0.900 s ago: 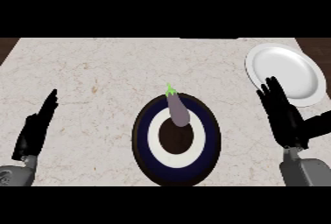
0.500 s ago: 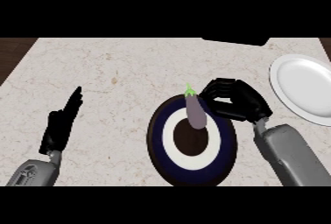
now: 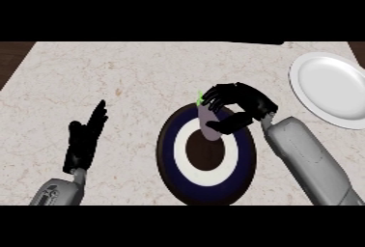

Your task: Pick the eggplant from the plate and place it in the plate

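A purple eggplant (image 3: pixel 209 126) with a green stem lies on the upper part of a dark blue plate (image 3: pixel 171 159) that has a white ring and a dark centre. My right hand (image 3: pixel 239 103) is over the eggplant's stem end, its fingers and thumb curled round it. An all-white plate (image 3: pixel 335 89) lies at the far right of the counter. My left hand (image 3: pixel 84 140) rests open at the lower left, fingers straight and pointing away, well apart from both plates.
The marble counter (image 3: pixel 128 77) ends in a dark edge at the far left and along the back. My right forearm (image 3: pixel 306 159) crosses the space between the two plates.
My right hand came in from beside the white plate to the eggplant and has curled round it. The view shifted slightly; my left hand stays open.
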Tool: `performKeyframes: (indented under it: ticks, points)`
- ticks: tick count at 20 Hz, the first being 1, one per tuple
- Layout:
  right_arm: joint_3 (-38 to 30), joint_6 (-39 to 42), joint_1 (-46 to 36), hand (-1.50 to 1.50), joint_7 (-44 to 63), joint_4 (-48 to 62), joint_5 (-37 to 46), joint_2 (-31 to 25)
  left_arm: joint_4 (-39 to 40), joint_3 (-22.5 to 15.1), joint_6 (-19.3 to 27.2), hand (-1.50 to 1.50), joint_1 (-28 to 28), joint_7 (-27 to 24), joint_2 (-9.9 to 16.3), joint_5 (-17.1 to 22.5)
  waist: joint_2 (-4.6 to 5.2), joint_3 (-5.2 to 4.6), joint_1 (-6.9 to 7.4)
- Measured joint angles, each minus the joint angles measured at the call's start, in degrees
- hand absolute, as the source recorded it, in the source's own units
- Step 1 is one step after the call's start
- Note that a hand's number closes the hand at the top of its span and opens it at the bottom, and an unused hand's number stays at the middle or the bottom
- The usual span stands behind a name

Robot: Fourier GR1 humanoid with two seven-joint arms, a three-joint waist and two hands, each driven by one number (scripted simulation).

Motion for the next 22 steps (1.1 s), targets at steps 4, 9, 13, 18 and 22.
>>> performKeyframes:
  ticks: [4, 9, 13, 18, 22]
  points:
    - [0.72, 10.85, -5.59, -1.5, -1.37, 6.47, -2.0, 0.63, -1.57, -0.01, 1.08, 0.0, 0.68, 1.77, -0.62, -0.18, -0.1, 0.12, -0.98]
    - [5.42, 20.25, -14.34, -1.5, -3.1, 11.21, 3.83, -0.97, -1.7, -0.45, 1.75, 0.0, 0.44, 2.33, -1.4, -0.91, -0.04, 0.13, -1.14]
    - [9.22, 24.56, -20.93, -1.5, -5.21, 15.82, 9.74, -0.16, -1.93, -0.32, 1.48, 0.0, 0.75, 2.52, -1.34, -0.98, 0.03, 0.12, -0.95]
    - [12.77, 32.9, -28.55, -1.5, -6.72, 23.73, 14.11, 1.91, -2.57, 0.38, 0.75, 0.0, 0.72, 2.57, -0.87, -0.63, 0.2, 0.09, -0.67]
    - [15.03, 38.87, -32.58, -1.5, -7.31, 30.2, 16.55, 4.77, -3.83, 0.06, 1.27, 0.0, 0.87, 3.64, -1.07, -1.3, 0.17, 0.1, -0.72]
